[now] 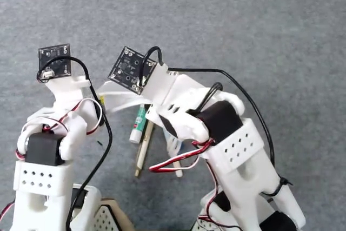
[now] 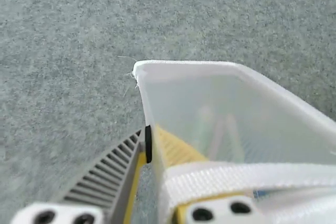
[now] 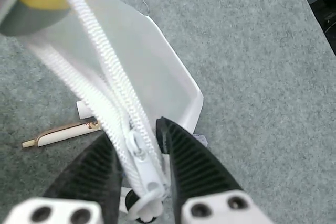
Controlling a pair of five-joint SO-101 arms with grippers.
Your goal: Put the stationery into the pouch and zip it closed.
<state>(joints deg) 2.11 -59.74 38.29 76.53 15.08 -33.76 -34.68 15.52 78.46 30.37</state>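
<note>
Between the two arms, over the grey carpeted counter (image 1: 259,36), hangs the translucent white zip pouch (image 3: 157,72). Left jaws are clamped tight on one end of it, by a white webbing strip (image 2: 247,177). Right jaws are closed in on the white zip slider (image 3: 140,163), and the two rows of teeth part beyond it. A beige pen (image 1: 142,150) lies on the counter beside the pouch, with a white pen with a green band (image 1: 138,125) just beside it.

Your high camera looks down at a slant from well above the grey table (image 1: 281,36), the left arm (image 1: 48,150) and right arm (image 1: 232,144) standing at the frame's lower edge, while both wrist cameras face downward, very close on the white pouch (image 2: 220,114) they share.
</note>
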